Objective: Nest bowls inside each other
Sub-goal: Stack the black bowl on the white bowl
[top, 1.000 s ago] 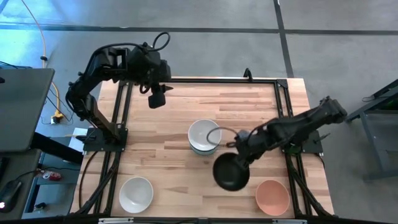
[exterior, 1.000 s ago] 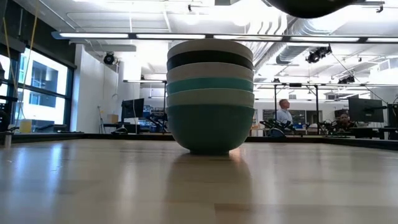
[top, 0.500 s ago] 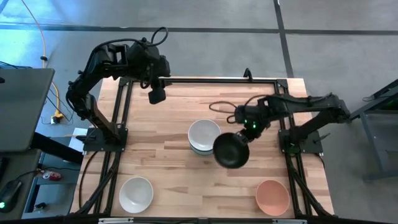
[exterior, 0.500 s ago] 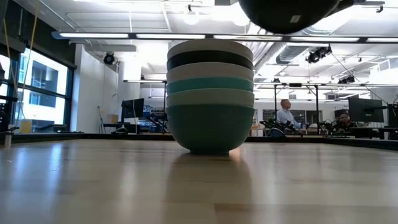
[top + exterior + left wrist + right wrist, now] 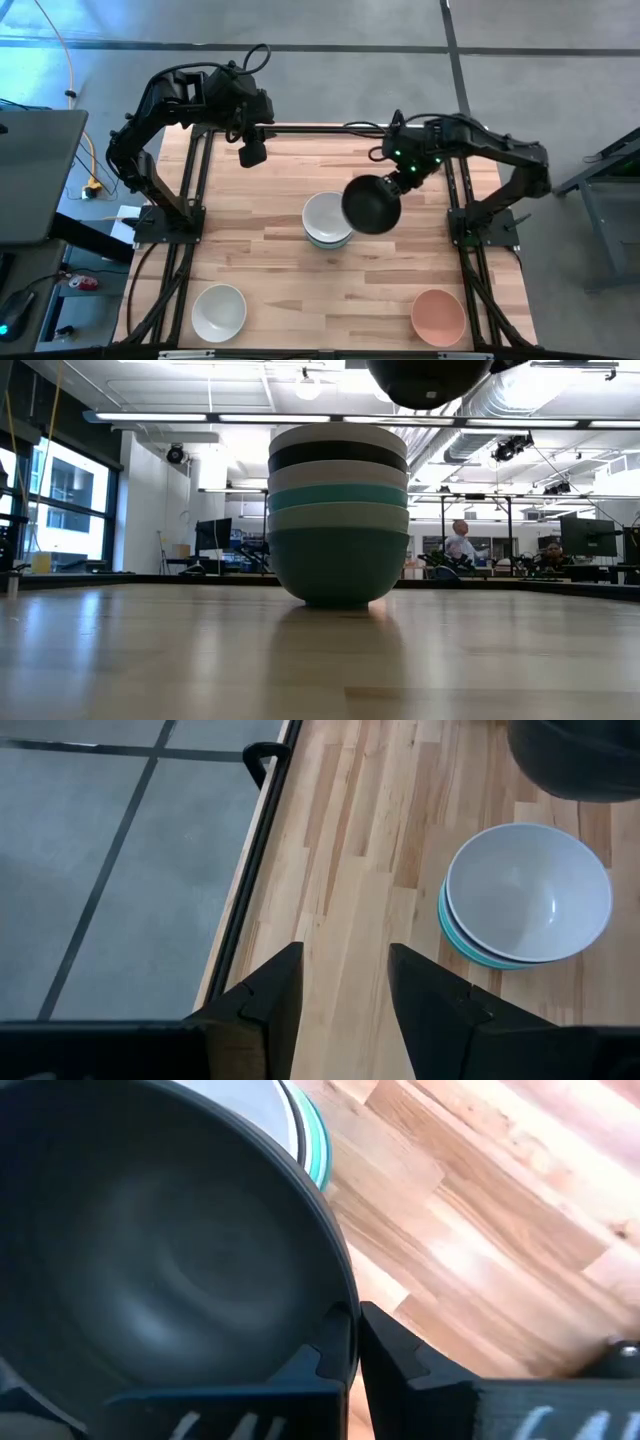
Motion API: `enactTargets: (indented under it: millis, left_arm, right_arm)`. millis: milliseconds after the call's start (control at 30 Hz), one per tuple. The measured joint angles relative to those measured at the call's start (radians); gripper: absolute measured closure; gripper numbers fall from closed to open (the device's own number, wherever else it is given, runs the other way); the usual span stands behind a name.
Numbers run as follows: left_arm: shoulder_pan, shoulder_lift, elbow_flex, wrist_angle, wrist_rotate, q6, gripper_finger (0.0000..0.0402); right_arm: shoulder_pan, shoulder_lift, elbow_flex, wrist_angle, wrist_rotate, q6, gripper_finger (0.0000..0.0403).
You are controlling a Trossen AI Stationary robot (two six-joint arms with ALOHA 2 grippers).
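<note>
The right gripper (image 5: 393, 181) is pinched on the rim of a smooth black bowl (image 5: 371, 205), holding it in the air just right of the nested stack (image 5: 327, 219) at the table's (image 5: 270, 260) middle. The stack shows teal, mint, white and black bands, white on top. A white bowl (image 5: 219, 311) sits near left, a salmon-pink bowl (image 5: 438, 315) near right. The left gripper (image 5: 251, 156) hangs at far left, fingers apart and empty.

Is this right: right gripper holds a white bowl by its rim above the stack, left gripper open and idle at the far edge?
Not quite. The bowl in the right gripper is the black bowl, not a white one, as the right wrist view shows. The rest holds: pinched at the rim, above the stack, left gripper open and idle at the far edge.
</note>
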Motion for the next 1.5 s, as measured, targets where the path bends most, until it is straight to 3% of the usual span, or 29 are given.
enactTargets:
  millis: [267, 433, 633, 1100, 1500]
  left_arm:
    - [0.000, 0.000, 0.000, 0.000, 0.000, -0.014, 0.0264]
    - [0.000, -0.018, -0.020, 0.000, -0.018, -0.040, 0.0264]
    - [0.032, -0.114, -0.167, 0.000, -0.109, -0.091, 0.0264]
    - [0.125, -0.465, -0.597, 0.154, -0.143, -0.213, 0.0264]
    - [0.138, -0.606, -0.699, 0.193, -0.132, -0.236, 0.0264]
  right_arm:
    - [-0.043, 0.194, 0.262, -0.012, 0.005, -0.141, 0.0403]
    - [-0.060, 0.305, 0.355, -0.014, -0.007, -0.188, 0.0403]
    - [-0.064, 0.386, 0.359, -0.014, -0.031, -0.216, 0.0403]
    - [-0.055, 0.465, 0.359, -0.014, -0.001, -0.224, 0.0403]
    - [-0.041, 0.524, 0.358, -0.014, 0.009, -0.228, 0.0403]
